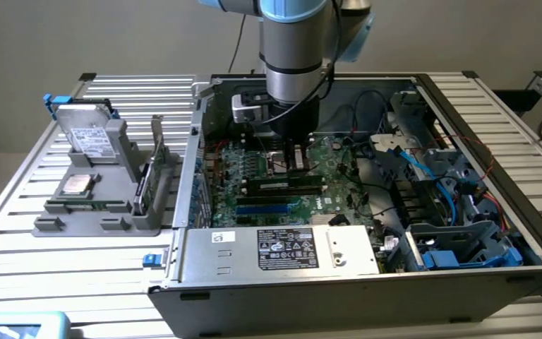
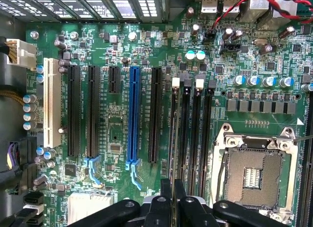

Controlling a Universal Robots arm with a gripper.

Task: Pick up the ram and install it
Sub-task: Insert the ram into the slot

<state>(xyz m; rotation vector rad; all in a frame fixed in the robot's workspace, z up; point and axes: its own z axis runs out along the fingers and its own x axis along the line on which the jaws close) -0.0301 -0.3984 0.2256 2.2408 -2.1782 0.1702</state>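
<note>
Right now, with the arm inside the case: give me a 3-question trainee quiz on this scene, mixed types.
1. True or false: the CPU socket holds a processor.
2. The gripper, shut on the ram, is above: A) the power supply, B) the RAM slots, C) the drive cage.
3. Fill in: the long card slot between the black slots is coloured ___.

Key: 1 false, the socket is empty. 2 B. 3 blue.
</note>
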